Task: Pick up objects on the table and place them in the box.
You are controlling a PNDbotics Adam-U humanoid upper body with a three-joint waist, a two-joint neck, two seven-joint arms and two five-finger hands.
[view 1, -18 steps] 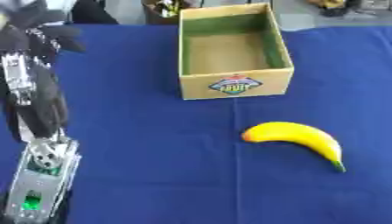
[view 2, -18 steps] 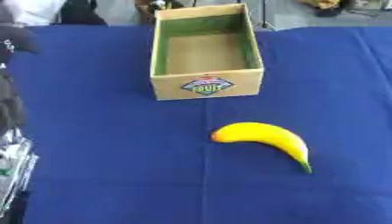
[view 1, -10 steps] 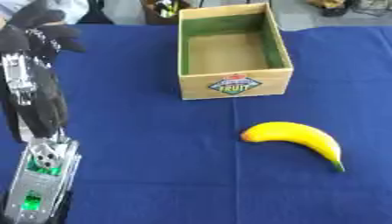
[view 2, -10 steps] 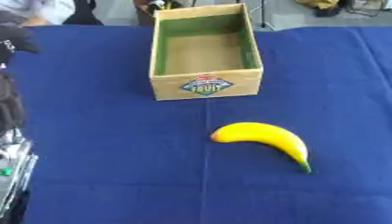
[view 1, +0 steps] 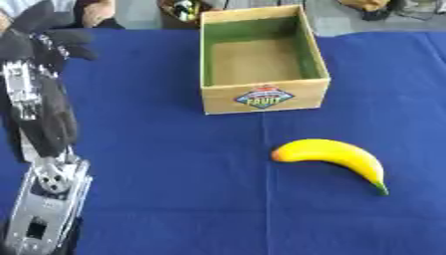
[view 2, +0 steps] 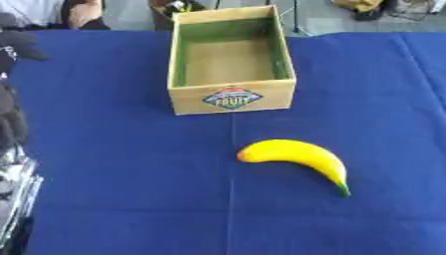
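Between the earlier frames and now, the left hand (view 1: 42, 41) has stayed still at the upper left edge, and the banana and box lie as they did. That hand is black and sits at the far left above the blue cloth; its fingers look bunched and curled with nothing in them, though the view there is blurred, so this is only probable. Below it the left arm (view 1: 45, 199) runs down to the lower left corner, dark padded cover above a silver metal frame. The banana (view 1: 335, 157) lies on the blue tablecloth (view 1: 174, 189), right of centre and in front of the box, apart from it. Its long axis runs from upper left to lower right, arched upward; the blunt orange-tinged end points left and the green stem tip points toward the lower right. Its skin is smooth and yellow. The box (view 1: 261, 60) is an open rectangular cardboard carton with green inner walls, a tan floor and a fruit label on its near face.
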